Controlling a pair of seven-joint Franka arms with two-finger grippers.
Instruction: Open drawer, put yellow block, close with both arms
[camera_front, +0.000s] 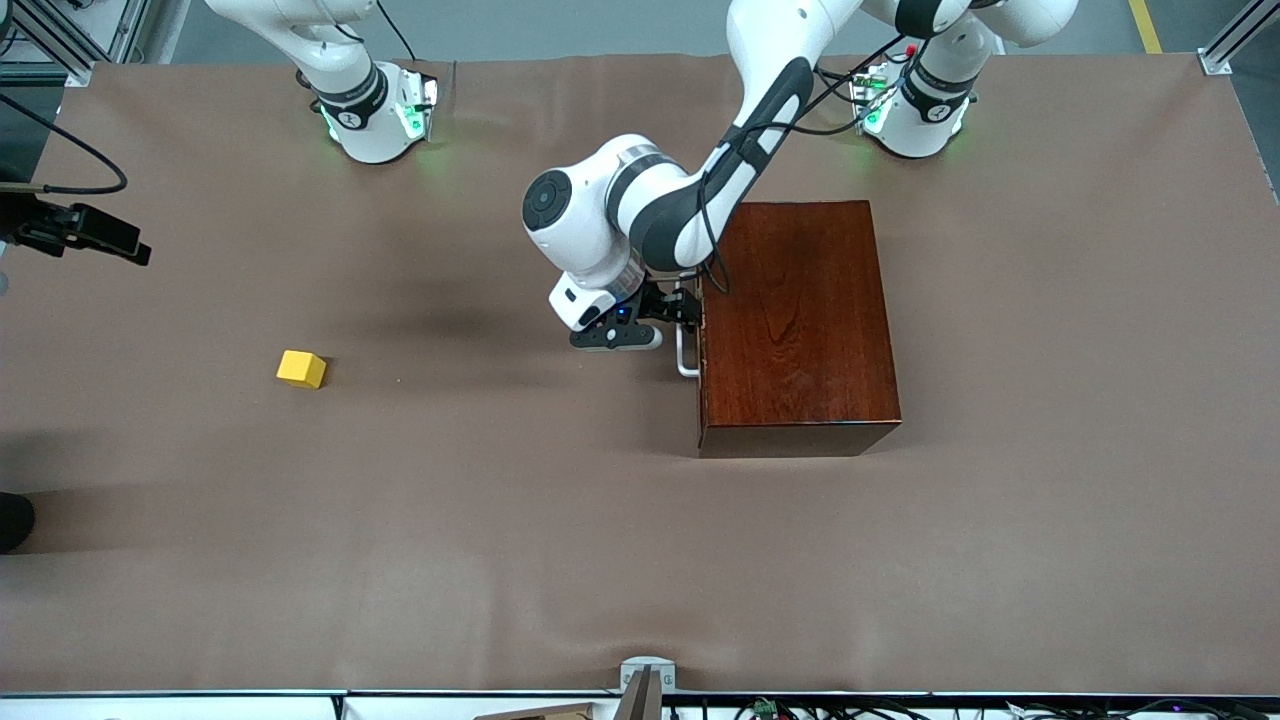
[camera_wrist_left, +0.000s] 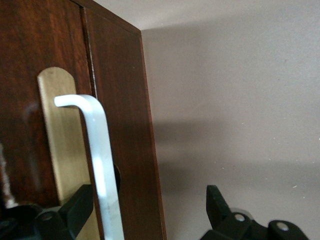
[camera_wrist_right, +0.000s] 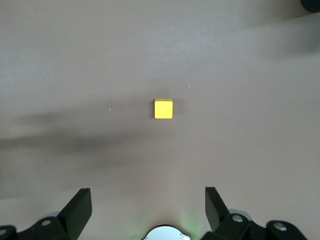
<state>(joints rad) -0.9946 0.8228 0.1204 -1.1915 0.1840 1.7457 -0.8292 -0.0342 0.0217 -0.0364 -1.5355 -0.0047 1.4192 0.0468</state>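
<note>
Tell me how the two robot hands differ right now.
The left hand is low at the box, its open fingers astride the white handle. The right hand is up over bare table, looking down at the yellow block, touching nothing. Both are black, two-fingered and open.

Block (camera_front: 301, 368) well apart from box (camera_front: 795, 325), toward right arm's end.

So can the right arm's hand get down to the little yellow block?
Probably yes. The right gripper is open and up above the table, with the yellow block lying alone on bare cloth below it. Nothing stands around the block, and the left gripper is busy at the drawer handle.
</note>
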